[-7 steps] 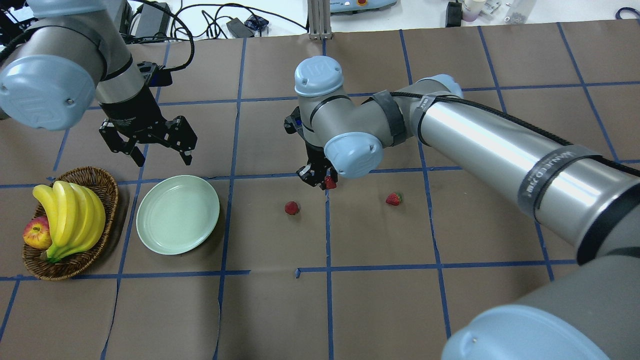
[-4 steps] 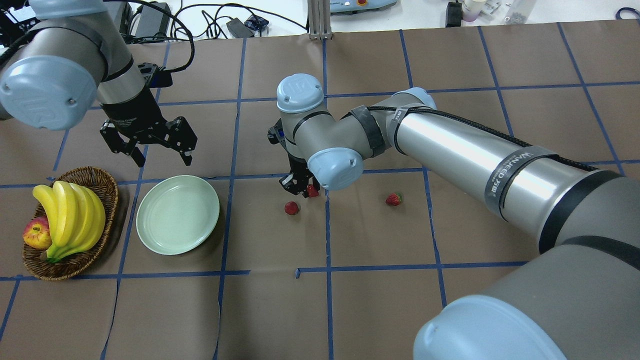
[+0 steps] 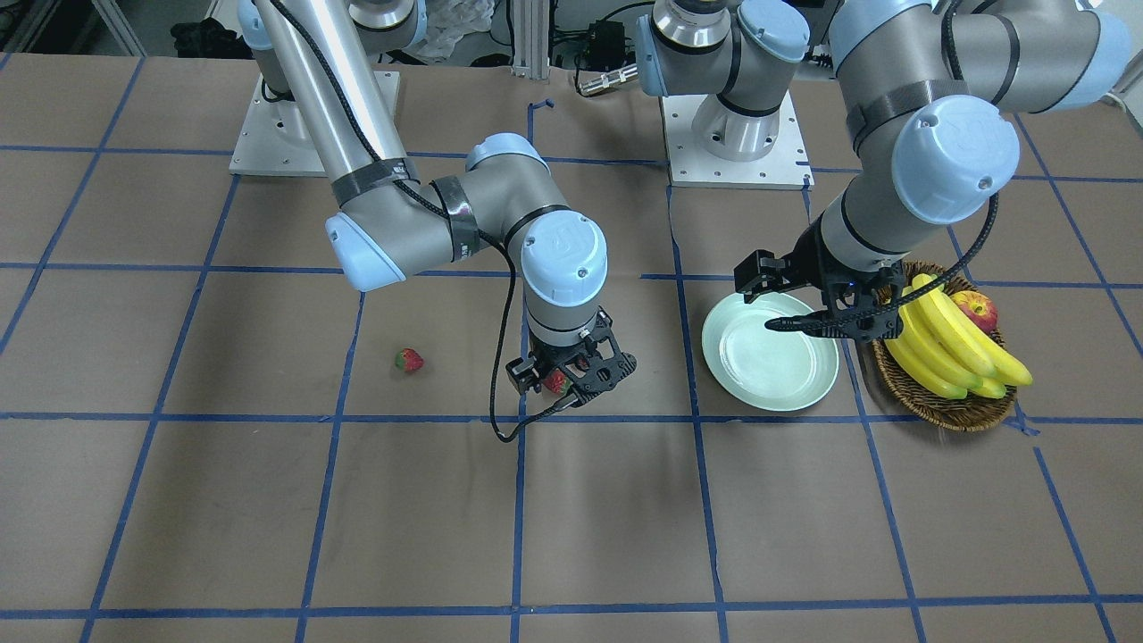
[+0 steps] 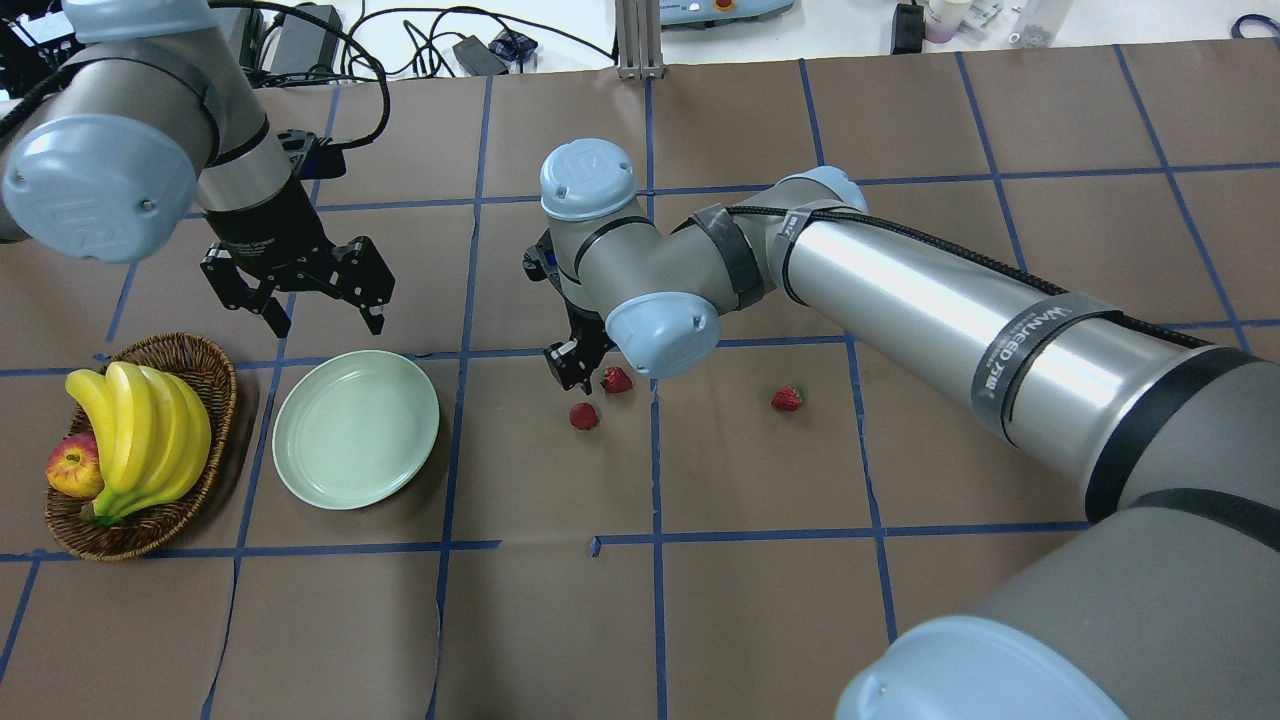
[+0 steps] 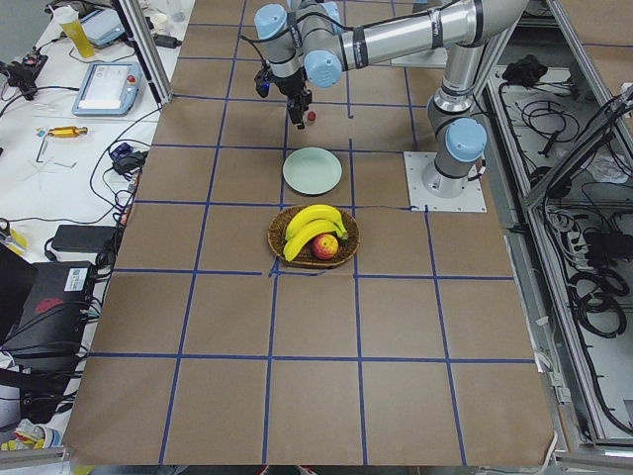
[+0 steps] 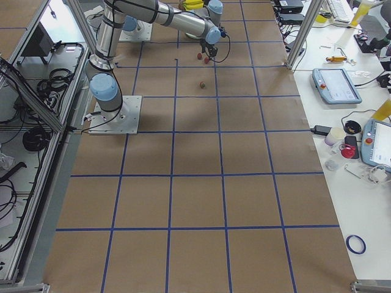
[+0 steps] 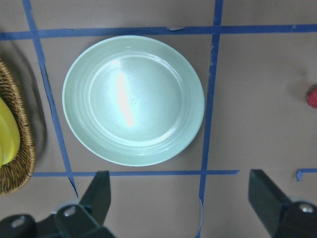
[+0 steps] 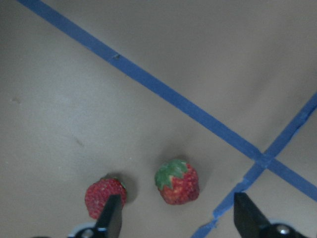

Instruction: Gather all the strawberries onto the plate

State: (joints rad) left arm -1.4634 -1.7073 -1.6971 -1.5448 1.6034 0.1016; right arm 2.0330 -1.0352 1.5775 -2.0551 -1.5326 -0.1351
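Observation:
The pale green plate point(image 4: 355, 428) sits at the left of the table; it also shows in the left wrist view point(image 7: 133, 99). My right gripper point(image 8: 178, 223) is open, low over the table. One strawberry point(image 8: 177, 181) lies between its fingers and touches neither; it shows overhead too point(image 4: 616, 379). A second strawberry point(image 4: 584, 415) lies just beside it, by one finger point(image 8: 111, 218). The third strawberry point(image 4: 787, 398) lies further right. My left gripper point(image 4: 325, 322) is open and empty, hovering just behind the plate.
A wicker basket point(image 4: 215, 380) with bananas point(image 4: 140, 435) and an apple point(image 4: 72, 467) stands left of the plate. Blue tape lines grid the brown table cover. Cables and gear lie along the far edge.
My right gripper has moved left toward the plate, carrying a strawberry along. Its fingers now stand apart from that strawberry, which lies beside the second one. The left arm has barely moved.

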